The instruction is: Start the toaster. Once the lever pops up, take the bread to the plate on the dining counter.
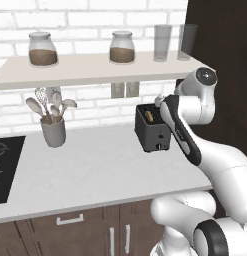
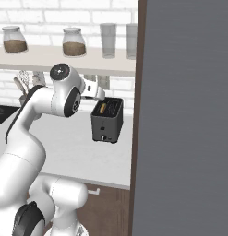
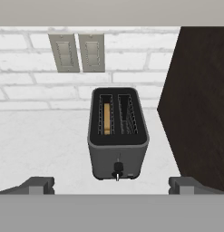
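At the far right end of the pale grey worktop (image 1: 105, 170), close to the white brick wall and just beside a tall dark brown cabinet side (image 3: 199, 104), stands the small boxy dark grey-black toaster (image 3: 118, 136). A tan-brown slice of bread (image 3: 106, 118) sits upright in its left slot, sunk low, with only the top edge showing; the right slot shows bare wire. A small dark lever (image 3: 117, 169) sits low on the toaster's near narrow face. The white arm's two-finger gripper (image 3: 112, 183) hangs above and just on the near side of the toaster, its dark fingertips (image 3: 38, 183) spread wide apart with nothing between them, touching nothing. Two grey wall outlets (image 3: 77, 52) sit on the brick behind the toaster. Farther left on the worktop is a grey utensil holder with wooden spoons (image 1: 53, 125), and a black cooktop (image 1: 6, 167) lies at the left edge. On the shelf above stand two glass jars with brown contents (image 1: 43, 49) and two clear tumblers (image 1: 163, 42).
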Motion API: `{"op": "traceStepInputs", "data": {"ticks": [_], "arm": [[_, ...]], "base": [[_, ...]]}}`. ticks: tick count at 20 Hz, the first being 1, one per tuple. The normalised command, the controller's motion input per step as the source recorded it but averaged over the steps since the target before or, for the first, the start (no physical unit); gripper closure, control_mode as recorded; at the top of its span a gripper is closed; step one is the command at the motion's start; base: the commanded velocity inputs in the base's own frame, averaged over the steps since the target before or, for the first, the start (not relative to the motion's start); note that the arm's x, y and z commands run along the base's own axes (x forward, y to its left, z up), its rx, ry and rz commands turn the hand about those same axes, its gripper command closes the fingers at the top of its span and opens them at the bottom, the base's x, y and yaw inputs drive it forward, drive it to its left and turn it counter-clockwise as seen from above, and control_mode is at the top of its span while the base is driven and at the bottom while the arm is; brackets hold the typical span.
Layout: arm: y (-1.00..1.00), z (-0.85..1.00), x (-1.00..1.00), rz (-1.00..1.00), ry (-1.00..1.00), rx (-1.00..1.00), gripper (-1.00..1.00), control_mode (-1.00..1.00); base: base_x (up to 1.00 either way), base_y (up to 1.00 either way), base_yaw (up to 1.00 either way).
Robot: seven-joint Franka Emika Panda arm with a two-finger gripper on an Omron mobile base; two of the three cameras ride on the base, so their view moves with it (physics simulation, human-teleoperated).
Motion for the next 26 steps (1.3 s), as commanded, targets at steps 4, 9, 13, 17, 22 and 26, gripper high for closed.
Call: {"op": "traceStepInputs", "data": {"ticks": [4,9,13,17,22,26], "arm": [[0.00,0.00,0.00,0.00,0.00,0.00,-1.00,-1.00],[0.00,0.00,0.00,0.00,0.00,0.00,-1.00,-1.00],[0.00,0.00,0.00,0.00,0.00,0.00,-1.00,-1.00],[0.00,0.00,0.00,0.00,0.00,0.00,-1.00,-1.00],[0.00,0.00,0.00,0.00,0.00,0.00,-1.00,-1.00],[0.00,0.00,0.00,0.00,0.00,0.00,-1.00,-1.00]], "base": [[0.00,0.00,0.00],[0.00,0.00,0.00],[0.00,0.00,0.00],[0.00,0.00,0.00],[0.00,0.00,0.00],[0.00,0.00,0.00]]}}
